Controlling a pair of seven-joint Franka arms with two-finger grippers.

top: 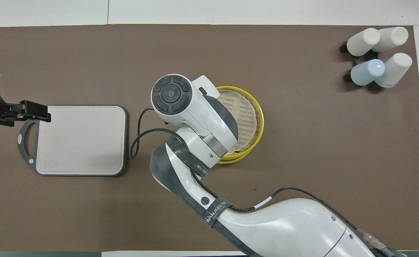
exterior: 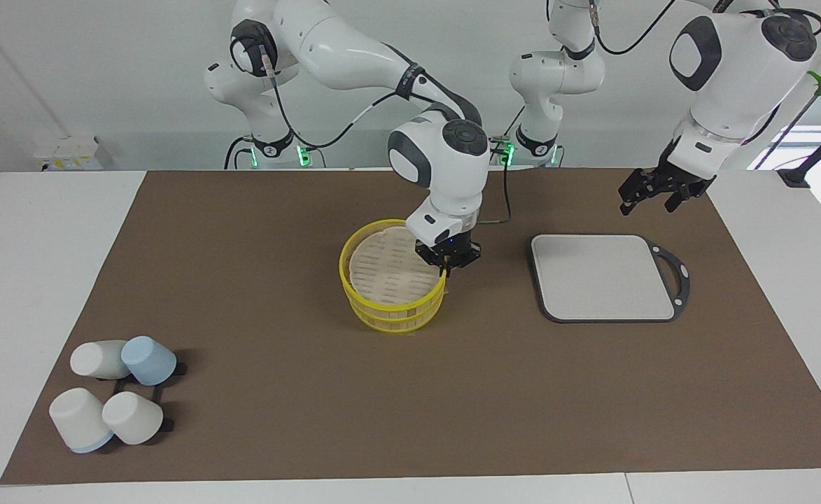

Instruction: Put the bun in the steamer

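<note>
Mid-counter, the right gripper (exterior: 445,268) has its jaws clamped on the lid (exterior: 388,269) rim, the lid lying over the steamer (exterior: 400,316); the bun is hidden. The left gripper (exterior: 655,192), jaws apart, hangs above the board's (exterior: 602,276) corner.

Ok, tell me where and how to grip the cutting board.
Grip the cutting board by its dark looped handle, coming from above at the left arm's end. The slab lies flat on the mat, too wide for fingers; the thin handle ring offers an edge to pinch.
</note>
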